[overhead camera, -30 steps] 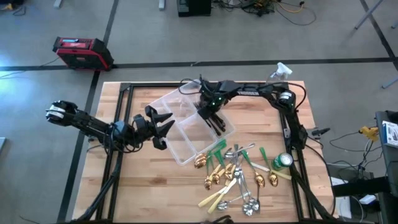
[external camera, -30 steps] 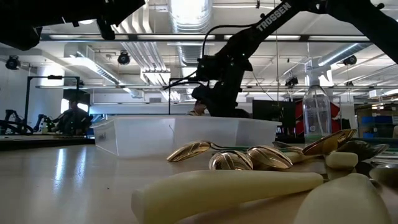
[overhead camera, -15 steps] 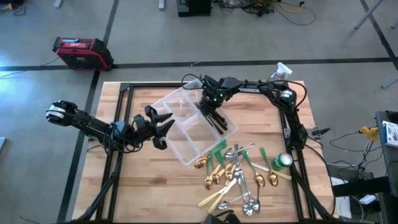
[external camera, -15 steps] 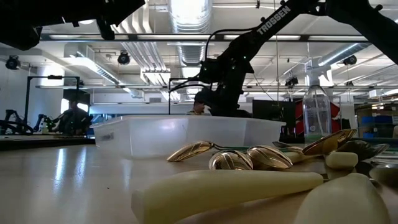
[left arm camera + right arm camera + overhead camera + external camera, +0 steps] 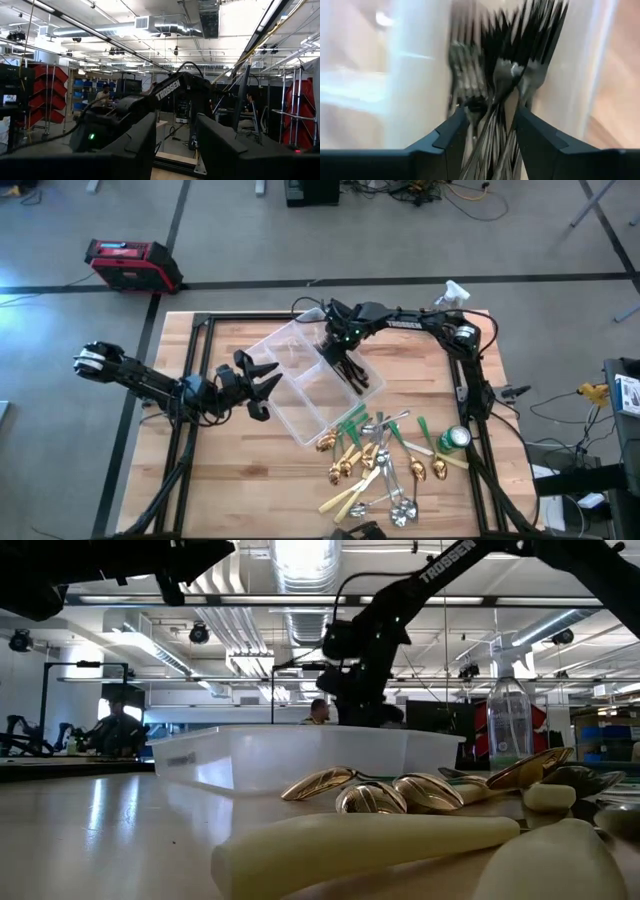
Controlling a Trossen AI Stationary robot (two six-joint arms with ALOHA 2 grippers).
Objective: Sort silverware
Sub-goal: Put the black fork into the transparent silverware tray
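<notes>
A clear plastic tray (image 5: 290,405) lies slanted at the table's middle. Dark forks (image 5: 352,373) lie in its right compartment. My right gripper (image 5: 347,360) stands over that compartment, pointing steeply down. It is open, and the forks (image 5: 506,75) show blurred in the gap between its fingers (image 5: 490,117). Loose silverware (image 5: 380,465), gold spoons, silver spoons, green-handled and cream-handled pieces, lies heaped on the near right of the table. My left gripper (image 5: 268,388) hovers open by the tray's left side, with nothing between its fingers (image 5: 175,120).
A green can (image 5: 457,438) stands right of the heap, and a clear spray bottle (image 5: 450,294) stands at the far right corner. Black frame rails (image 5: 470,395) run along the table's sides. Bare wood lies at the near left.
My right gripper has risen a little and drawn toward the table's far edge, staying above the fork compartment. The tray has slid slightly toward the table's right and near side.
</notes>
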